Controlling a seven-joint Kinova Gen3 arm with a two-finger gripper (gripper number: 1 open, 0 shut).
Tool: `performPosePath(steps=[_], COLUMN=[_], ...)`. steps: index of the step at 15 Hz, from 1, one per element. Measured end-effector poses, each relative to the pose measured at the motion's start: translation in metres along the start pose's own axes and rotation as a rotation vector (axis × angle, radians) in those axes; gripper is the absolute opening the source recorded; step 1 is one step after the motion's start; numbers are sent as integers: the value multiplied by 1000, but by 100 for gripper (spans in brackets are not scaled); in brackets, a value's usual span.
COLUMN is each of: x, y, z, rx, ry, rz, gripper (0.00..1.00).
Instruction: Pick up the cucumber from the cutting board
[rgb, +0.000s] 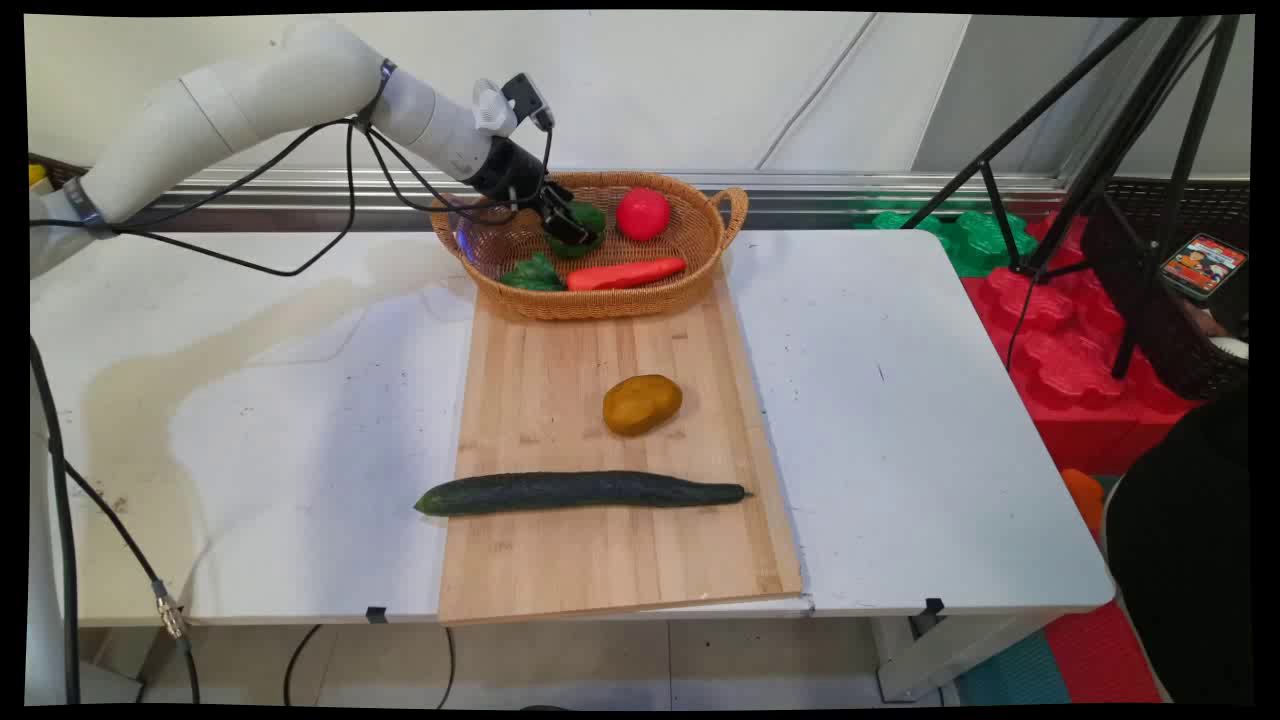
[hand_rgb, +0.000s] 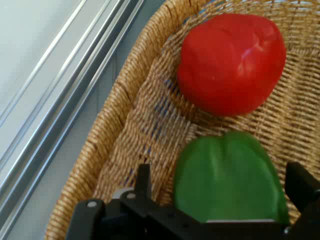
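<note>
The hand (rgb: 566, 222) sits in the upper middle of the main view, lowered into the wicker basket (rgb: 720, 240). Its two fingers stand wide apart on either side of a green pepper (rgb: 588, 218); contact with the pepper cannot be confirmed. In the hand view the green pepper (hand_rgb: 227, 180) fills the lower centre between the fingers (hand_rgb: 144, 182), smooth and glossy, with a shallow crease running up its top.

Just beyond it in the basket (hand_rgb: 115, 145) lies a red tomato (hand_rgb: 231, 62), round, shiny, slightly dented; in the main view the tomato (rgb: 642, 213) is to the right of the hand. A carrot (rgb: 625, 274), orange-red, lies along the basket's near wall, long axis left to right, tip pointing right. A leafy green vegetable (rgb: 533, 274) lies at its left end.

The basket stands at the far end of a wooden cutting board (rgb: 560, 560) on the white table (rgb: 900, 420). On the board, mid-frame, rests a brown potato (rgb: 642, 404). Nearer the lower edge lies a dark green cucumber (rgb: 580, 492), long axis left to right, its left end overhanging the board's edge.
</note>
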Motion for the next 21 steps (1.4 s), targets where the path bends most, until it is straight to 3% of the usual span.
performPosePath(steps=[5, 10, 15, 21], x=[2, -2, -10, -27], y=[-6, -5, 13, 52], z=[-10, -58, -113, -169], rx=[-9, -34, -76, -156], ry=[34, 78, 107, 97], rz=[-6, 16, 45, 71], gripper=[100, 100, 100, 100])
